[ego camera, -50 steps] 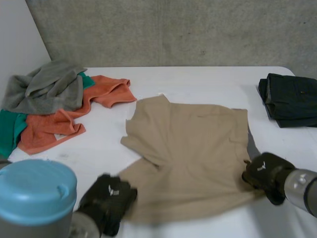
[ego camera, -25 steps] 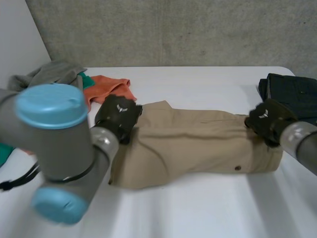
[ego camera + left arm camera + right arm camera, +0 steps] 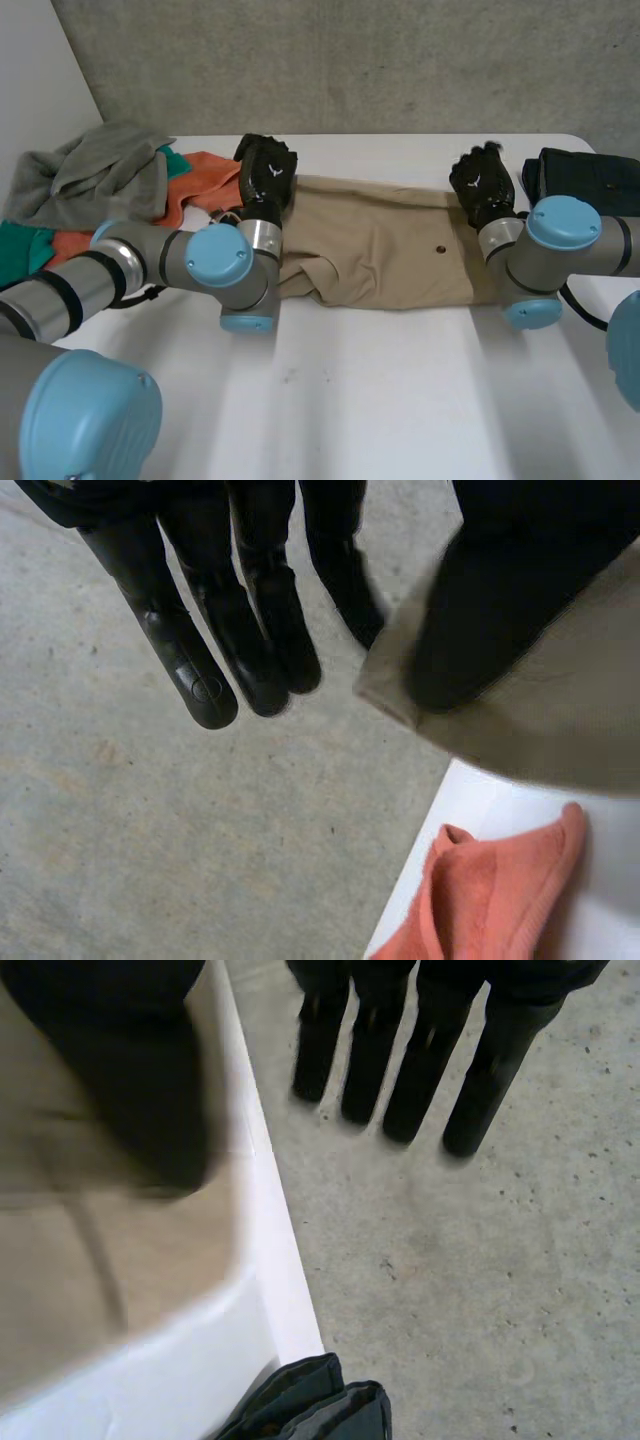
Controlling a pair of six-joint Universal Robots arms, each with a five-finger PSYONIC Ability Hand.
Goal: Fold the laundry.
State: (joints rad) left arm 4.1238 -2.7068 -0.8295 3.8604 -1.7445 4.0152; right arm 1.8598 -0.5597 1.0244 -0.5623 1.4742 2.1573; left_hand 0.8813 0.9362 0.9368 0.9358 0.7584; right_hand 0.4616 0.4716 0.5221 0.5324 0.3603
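Now that both arms have swung the near hem over toward the table's [image 3: 400, 400] far edge, the tan garment [image 3: 380, 250] lies doubled mid-table. Left hand [image 3: 265, 170] & right hand [image 3: 482, 180]: fingers straight, thumb at a far corner each. First fold's done imo.

The tan cloth [image 3: 380, 250] lies folded mid-table [image 3: 400, 400]. My left hand [image 3: 265, 172] is at its 11 o'clock corner, my right hand [image 3: 483, 183] at its 1 o'clock corner. A clothes pile [image 3: 100, 185] lies at 9 o'clock and a dark garment [image 3: 590, 185] at 3.
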